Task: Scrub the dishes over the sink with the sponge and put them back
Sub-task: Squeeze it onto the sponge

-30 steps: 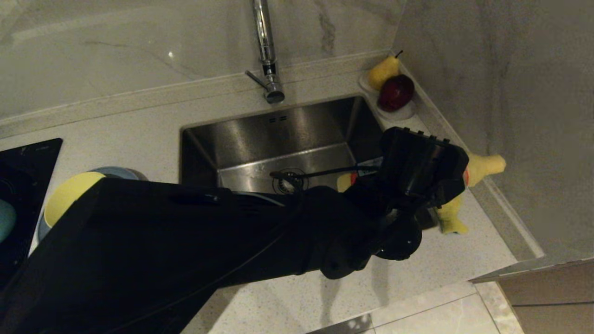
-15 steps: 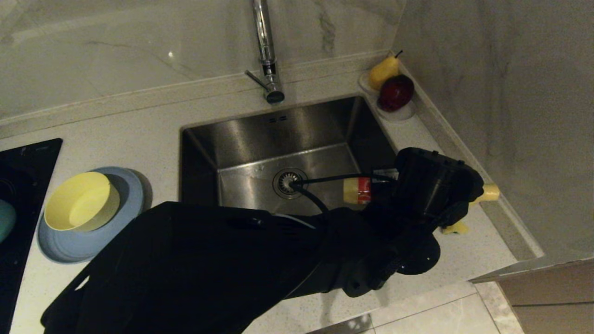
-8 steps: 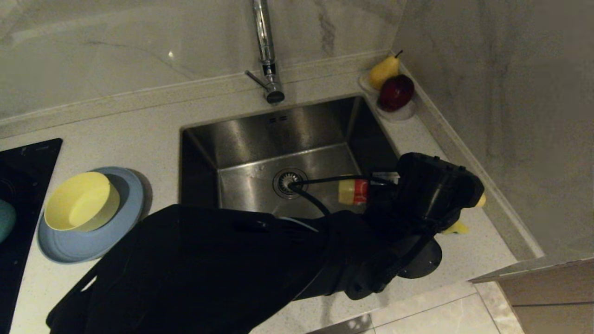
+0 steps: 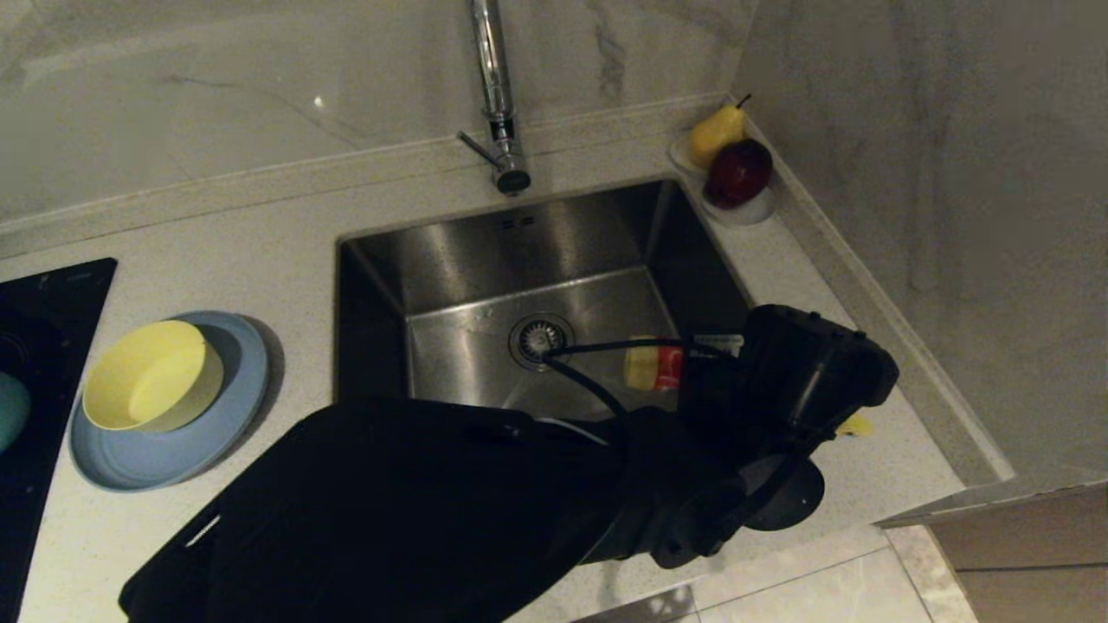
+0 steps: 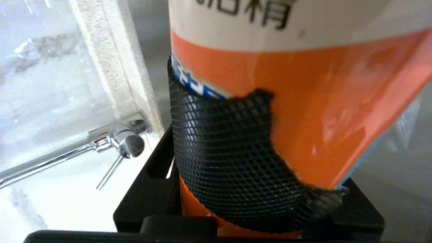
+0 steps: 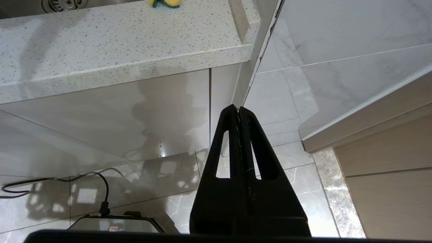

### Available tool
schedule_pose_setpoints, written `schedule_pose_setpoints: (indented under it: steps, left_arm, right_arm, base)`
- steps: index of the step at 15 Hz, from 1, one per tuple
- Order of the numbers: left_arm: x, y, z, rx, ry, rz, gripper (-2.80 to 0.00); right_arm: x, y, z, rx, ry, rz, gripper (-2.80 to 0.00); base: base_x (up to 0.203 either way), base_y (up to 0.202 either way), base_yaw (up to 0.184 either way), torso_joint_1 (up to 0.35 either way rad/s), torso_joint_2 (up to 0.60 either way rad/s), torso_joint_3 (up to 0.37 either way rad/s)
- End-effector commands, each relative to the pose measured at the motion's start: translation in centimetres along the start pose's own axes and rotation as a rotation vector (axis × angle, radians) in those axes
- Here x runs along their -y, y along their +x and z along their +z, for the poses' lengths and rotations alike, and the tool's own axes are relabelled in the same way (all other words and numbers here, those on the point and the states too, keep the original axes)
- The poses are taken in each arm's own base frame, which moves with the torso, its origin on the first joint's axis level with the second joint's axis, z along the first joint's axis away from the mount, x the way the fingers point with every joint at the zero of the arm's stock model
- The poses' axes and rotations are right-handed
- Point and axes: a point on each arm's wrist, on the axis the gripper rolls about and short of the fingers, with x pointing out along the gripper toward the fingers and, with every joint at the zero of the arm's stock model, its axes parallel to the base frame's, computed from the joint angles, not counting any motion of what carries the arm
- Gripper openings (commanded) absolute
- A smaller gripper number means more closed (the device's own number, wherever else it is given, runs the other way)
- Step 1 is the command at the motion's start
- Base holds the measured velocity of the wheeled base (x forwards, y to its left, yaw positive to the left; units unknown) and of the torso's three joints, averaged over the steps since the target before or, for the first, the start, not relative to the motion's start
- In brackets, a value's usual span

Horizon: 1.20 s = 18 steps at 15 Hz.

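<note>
Marble walls back a pale speckled table with the sink (image 4: 485, 285) set into it, a chrome tap (image 4: 493, 86) rising at its far edge; the left hand (image 4: 692, 368) sits over the sink's right side, its fingers (image 5: 229, 168) part-way open and clamped on a yellow bottle with an orange-red and white label (image 4: 651, 368); the left wrist view shows a black mesh pad pressed flat against the orange label, so the grip is firm; the bottle lies roughly level, its yellow end pointing left toward the drain strainer (image 4: 538, 337); the left arm reaches across the near edge of the table from the near left, wrist bent, a black cable looping from it over the basin. The sponge (image 4: 855, 424) lies on the table just right of the sink, mostly hidden behind the left wrist in the head view; the right wrist view shows it (image 6: 164, 3) as yellow with a green side, near the table's near edge. The pale-yellow bowl (image 4: 147, 374) sits inside the light-blue plate (image 4: 225, 433) on the table well left of the sink; the teal bowl (image 4: 9, 407) shows only partly at the far left, on a black hob (image 4: 52, 285). A pear (image 4: 715, 131) and a dark red fruit (image 4: 737, 171) rest on a white dish (image 4: 753, 212) in the far right corner. The right hand (image 6: 239, 111) is held in front of the table's near edge, higher than its top, over the tiled floor, fingers pressed together and holding nothing.
</note>
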Motion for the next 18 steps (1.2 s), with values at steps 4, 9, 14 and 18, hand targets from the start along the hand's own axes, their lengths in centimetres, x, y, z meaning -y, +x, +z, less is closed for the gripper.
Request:
schedule_pose_setpoints:
  steps: [4,9,14,18]
  left_arm:
    - [0.91,0.32,0.15,-0.053,0.020,0.005,-2.80]
    - [0.84,0.37,0.13,-0.105,0.001,0.030,-2.80]
    - [1.19,0.24,0.25,-0.130,0.013,0.031,-2.80]
    - [0.89,-0.16,0.35,-0.138,0.007,0.039,-2.80]
  right_arm:
    - [0.00,-0.01,-0.01,0.001,0.000,0.000,-2.80]
    - [0.00,-0.01,-0.01,0.001,0.000,0.000,-2.80]
    - [0.00,-0.01,-0.01,0.001,0.000,0.000,-2.80]
    - [0.00,-0.01,-0.01,0.001,0.000,0.000,-2.80]
  base:
    - [0.000,0.000,0.000,0.000,0.00,0.000]
    - [0.000,0.000,0.000,0.000,0.00,0.000]
    - [0.000,0.000,0.000,0.000,0.00,0.000]
    - [0.000,0.000,0.000,0.000,0.00,0.000]
